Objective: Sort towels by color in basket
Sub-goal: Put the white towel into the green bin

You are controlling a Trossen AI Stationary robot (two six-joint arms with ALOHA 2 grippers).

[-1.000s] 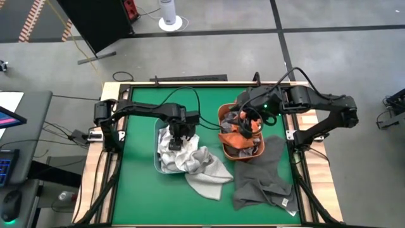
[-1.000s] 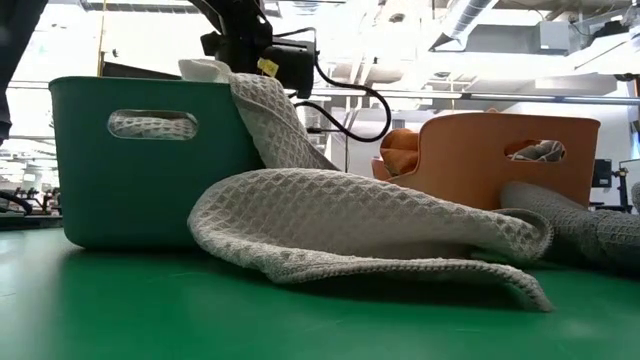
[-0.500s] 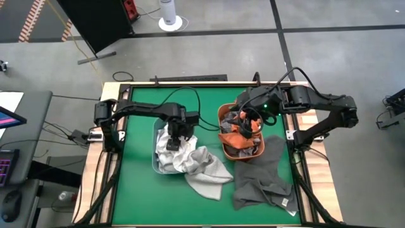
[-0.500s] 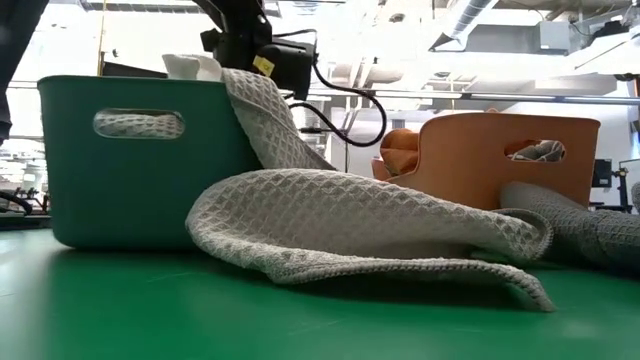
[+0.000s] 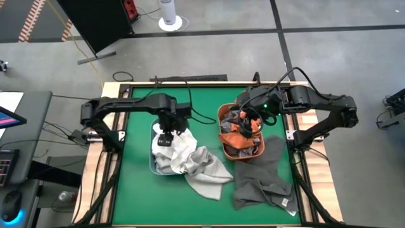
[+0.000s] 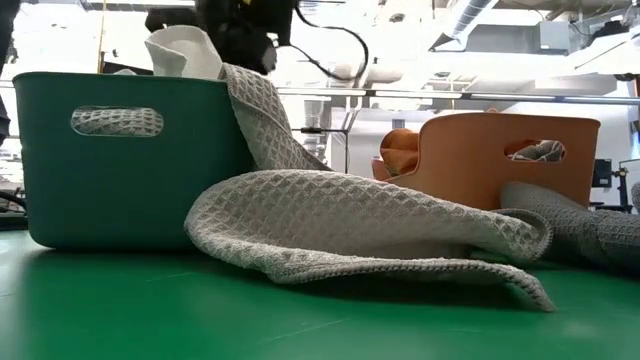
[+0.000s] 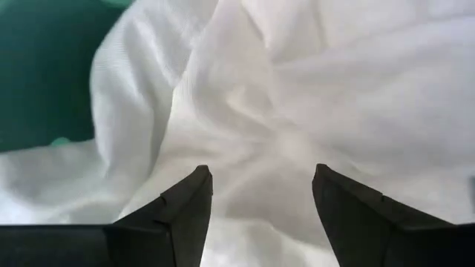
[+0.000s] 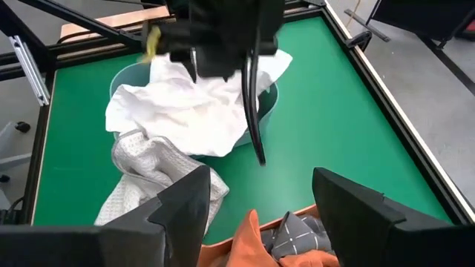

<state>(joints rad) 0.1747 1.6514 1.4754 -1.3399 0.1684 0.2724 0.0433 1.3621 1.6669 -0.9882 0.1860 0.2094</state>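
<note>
A white towel [image 5: 176, 147] lies crumpled in the teal basket [image 6: 130, 170], and a fold of it [image 6: 185, 50] stands above the rim. My left gripper [image 5: 166, 140] is open, pointing down into this towel [image 7: 297, 89]. A light grey waffle towel [image 6: 350, 220] hangs over the teal basket's rim and spreads on the table. My right gripper [image 5: 250, 122] is open and empty above the orange basket [image 6: 510, 150], which holds a rust-orange towel [image 8: 249, 237] and a grey patterned one [image 8: 297, 233]. A dark grey towel [image 5: 262, 180] lies on the table, one corner at the orange basket. My left gripper comes from above, pointing down, with its open fingers [image 7: 185, 208] set against the crumpled top of the white towel [image 7: 260, 141]. The cloth fills the gap between them. It is not pinched. The towel rests in the teal basket.
The teal basket [image 5: 152, 158] stands left of centre and the orange basket [image 5: 223, 140] right of centre, both on the green table. Bare green mat [image 5: 136, 196] lies at the near left. Wooden rails [image 5: 95, 177] frame the table's sides.
My left gripper has gone up and a little toward the table's left edge, still open, over the white towel. The teal basket has slid toward the left edge with it. The white towel's fold now stands higher above the rim. The right arm has kept still.
</note>
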